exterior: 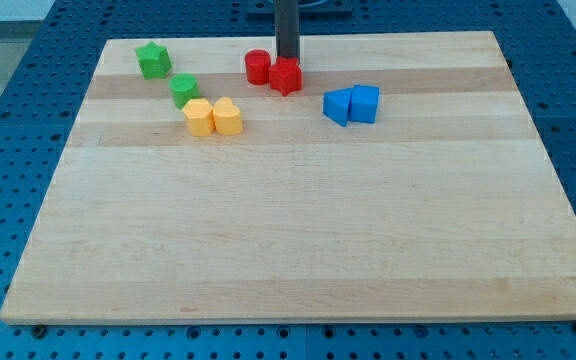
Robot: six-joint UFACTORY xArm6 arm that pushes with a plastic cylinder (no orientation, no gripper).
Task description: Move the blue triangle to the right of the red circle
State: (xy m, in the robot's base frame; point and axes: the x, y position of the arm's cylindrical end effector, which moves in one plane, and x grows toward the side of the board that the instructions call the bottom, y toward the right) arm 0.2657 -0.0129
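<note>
My tip [287, 58] stands at the 12 o'clock edge of the wooden desk [298, 240], just behind the second red block [286, 76], which hides its very end; contact cannot be confirmed. There is no hand on this rig, only the rod, so a spread or pinched state does not apply. The red circle [257, 67] sits touching that red block at its 9 o'clock side. The blue triangle [337, 106] lies at roughly 4 o'clock from the red pair, touching a blue cube [365, 103] at its 3 o'clock. Risk 1: any sweep from the present position toward 6 o'clock shoves the red block and likely the red circle, shifting the reference. Risk 2: pushing the triangle from 3 o'clock drags the cube along. Risk 3: the space right of the circle is occupied, so the triangle may jam. Two green blocks [153, 60] and two yellow blocks [213, 116] lie well clear.
</note>
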